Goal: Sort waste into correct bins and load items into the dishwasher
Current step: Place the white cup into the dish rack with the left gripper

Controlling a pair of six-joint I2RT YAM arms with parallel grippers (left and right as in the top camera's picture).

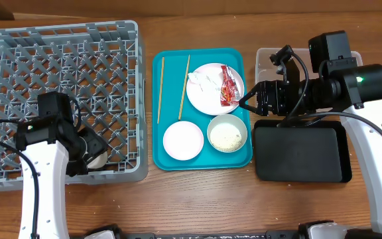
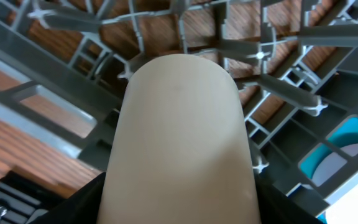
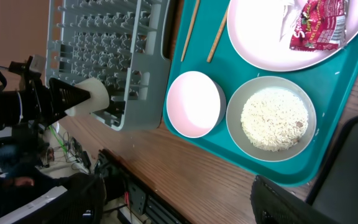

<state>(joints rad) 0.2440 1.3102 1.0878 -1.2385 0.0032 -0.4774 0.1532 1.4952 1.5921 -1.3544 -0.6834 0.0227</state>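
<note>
White cup (image 2: 179,143), pinched sideways by left jaws, points downward; right jaws spread.

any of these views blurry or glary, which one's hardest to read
Left wrist: hardest; the cup fills the frame, soft and featureless up close, though the rack behind is sharp. Right wrist: tilted but crisp on the rice bowl; the black tray is dark, little detail. Overhead: even light, soft shadows, no strong glare.

Bright even top light, faint soft shadows on worktop (image 1: 197,199); close-up cup (image 2: 179,143) slightly out of focus.
</note>
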